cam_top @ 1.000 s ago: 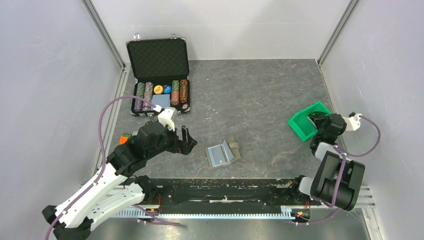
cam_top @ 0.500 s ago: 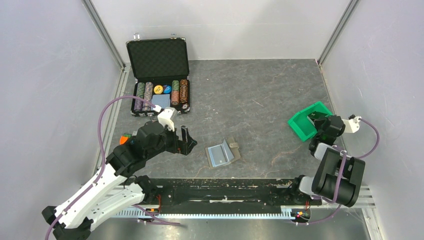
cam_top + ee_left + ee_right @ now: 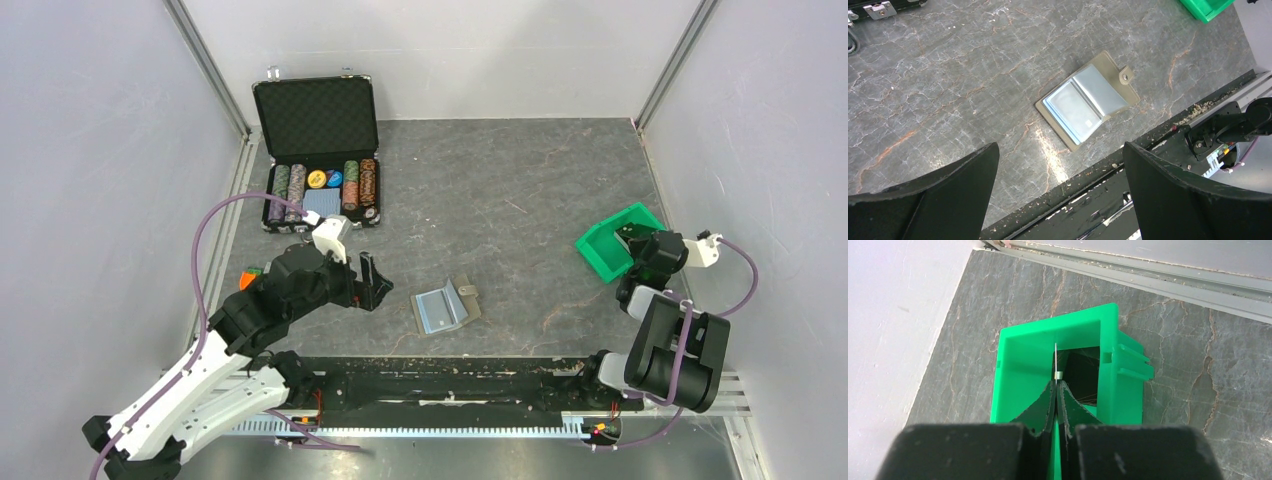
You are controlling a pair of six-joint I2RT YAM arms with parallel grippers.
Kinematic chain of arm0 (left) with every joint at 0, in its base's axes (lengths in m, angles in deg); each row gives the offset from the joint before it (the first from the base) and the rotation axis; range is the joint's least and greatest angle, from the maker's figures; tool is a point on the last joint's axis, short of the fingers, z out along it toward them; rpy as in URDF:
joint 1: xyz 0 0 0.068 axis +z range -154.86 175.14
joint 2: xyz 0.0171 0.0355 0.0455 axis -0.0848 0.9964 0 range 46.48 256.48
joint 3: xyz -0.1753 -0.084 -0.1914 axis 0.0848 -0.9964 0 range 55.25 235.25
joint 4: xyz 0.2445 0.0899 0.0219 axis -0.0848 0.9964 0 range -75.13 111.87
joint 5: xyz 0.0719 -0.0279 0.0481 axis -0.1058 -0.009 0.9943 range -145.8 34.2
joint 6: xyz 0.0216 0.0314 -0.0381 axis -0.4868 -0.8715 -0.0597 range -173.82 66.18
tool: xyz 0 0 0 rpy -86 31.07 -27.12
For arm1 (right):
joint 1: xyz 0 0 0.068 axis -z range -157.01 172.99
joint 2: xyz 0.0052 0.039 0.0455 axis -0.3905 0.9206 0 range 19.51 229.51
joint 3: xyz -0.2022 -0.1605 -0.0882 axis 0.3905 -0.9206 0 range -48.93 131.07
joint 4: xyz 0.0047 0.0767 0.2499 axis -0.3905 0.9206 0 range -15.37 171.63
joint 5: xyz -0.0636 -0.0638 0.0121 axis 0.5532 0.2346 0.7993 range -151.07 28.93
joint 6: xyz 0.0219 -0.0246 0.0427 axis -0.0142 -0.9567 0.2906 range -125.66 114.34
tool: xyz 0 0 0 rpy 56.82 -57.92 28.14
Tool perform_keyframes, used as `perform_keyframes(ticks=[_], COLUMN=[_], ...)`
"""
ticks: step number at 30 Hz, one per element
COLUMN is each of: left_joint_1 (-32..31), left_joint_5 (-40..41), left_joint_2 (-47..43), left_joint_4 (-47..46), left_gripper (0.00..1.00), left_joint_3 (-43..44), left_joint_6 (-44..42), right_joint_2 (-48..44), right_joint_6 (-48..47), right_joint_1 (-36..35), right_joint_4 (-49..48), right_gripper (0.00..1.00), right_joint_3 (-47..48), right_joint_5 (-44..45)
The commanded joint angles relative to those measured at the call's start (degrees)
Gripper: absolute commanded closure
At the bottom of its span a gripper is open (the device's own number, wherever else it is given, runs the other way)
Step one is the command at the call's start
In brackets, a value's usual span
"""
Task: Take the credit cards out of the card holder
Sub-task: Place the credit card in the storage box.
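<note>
Card holder lies spread open at 6 o'clock, pale-blue credit cards in its panels. Left gripper hovers at its 9 o'clock, fingers wide apart, holding nothing. At 3 o'clock, right gripper pinches a thin edge-on card over the green bin.

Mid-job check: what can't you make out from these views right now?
Right wrist: thin card in right end effector shows edge-on only; face unseen.
Left wrist: card holder shows two pale panels; cards inside uncountable.
Green bin floor: hidden by that end effector; top view too small.
</note>
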Motion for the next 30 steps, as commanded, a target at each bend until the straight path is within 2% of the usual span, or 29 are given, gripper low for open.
perform_keyframes(ticks=[1,14,21,30], left_joint_1=[-0.11,-0.15,-0.11,-0.09], left_joint_5=[-1.01,-1.11,-1.14,-1.12], left_joint_2=[-0.58,-0.88,-0.82,-0.93], left_joint_4=[-1.27,-1.46,-1.45,-1.46], left_gripper=[0.00,0.00,0.00,0.00], left_joint_3=[-0.15,-0.25,-0.20,-0.11], left_joint_6=[-2.92,-3.03,-3.21,-3.36], right_joint_2=[0.79,3.43,2.80,1.49], right_joint_6=[1.06,1.17,1.55,-1.29], right_joint_1=[-0.30,-2.65,-3.12,-3.22], right_joint_4=[-4.06,-4.93,-0.28,7.97], right_gripper=[1.00,0.99,0.78,0.74], right_joint_3=[-0.56,0.40,2.12,7.75], right_joint_5=[2.17,4.62,7.59,8.49])
